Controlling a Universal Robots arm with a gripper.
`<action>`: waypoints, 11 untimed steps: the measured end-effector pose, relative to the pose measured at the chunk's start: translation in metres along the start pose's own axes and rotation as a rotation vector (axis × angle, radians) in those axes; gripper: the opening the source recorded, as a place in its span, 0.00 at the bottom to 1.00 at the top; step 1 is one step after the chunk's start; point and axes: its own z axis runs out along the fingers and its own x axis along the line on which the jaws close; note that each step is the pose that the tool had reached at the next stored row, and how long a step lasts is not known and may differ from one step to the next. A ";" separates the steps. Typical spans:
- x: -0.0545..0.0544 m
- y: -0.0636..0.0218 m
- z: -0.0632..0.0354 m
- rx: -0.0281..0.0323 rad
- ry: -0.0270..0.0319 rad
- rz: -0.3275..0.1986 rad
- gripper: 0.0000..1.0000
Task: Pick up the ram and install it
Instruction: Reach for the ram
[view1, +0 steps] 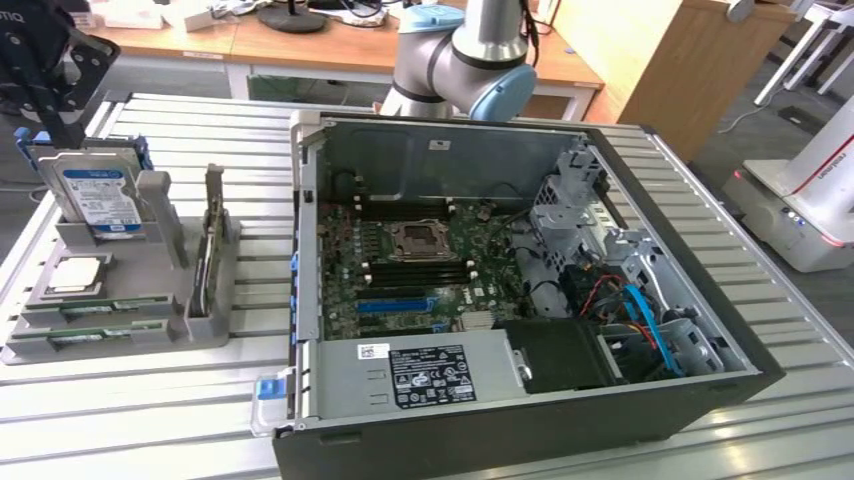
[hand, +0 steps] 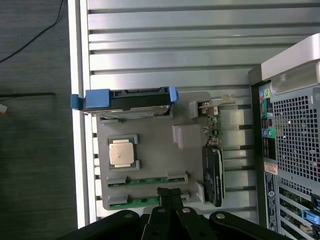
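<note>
Claw (hand: 169, 192) is pinched fully together and holds nothing. It hangs well above the front edge of the tray (hand: 155, 150), so the ram (hand: 150, 179) lies straight down from the tips. A second stick (hand: 142, 201) sits just in front of the ram, on the tray's outermost row. Both are seated in the tray's slots, untouched.

Both sticks run lengthwise along the tray's front edge, parallel to the hard drive (hand: 132, 100) standing at the tray's back. The seam between the claw's fingers looks to cross that length, so I judge the wrist angle matters for a pinch across the thin board.

Room around the sticks is tight. The CPU chip (hand: 121, 151) is just behind them in the tray, and the graphics card (hand: 214, 175) stands at the tray's right end.

The tray rests on a slatted metal desk (view1: 147, 420). The open computer case (view1: 534, 430) is just beside the tray's right side.
</note>
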 end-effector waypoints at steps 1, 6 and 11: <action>0.000 -0.0001 0.0000 0.0001 0.0000 0.000 0.11; 0.000 -0.0044 -0.0002 0.0000 0.0000 0.000 0.11; -0.001 -0.0090 -0.0004 0.0000 0.0000 0.000 0.11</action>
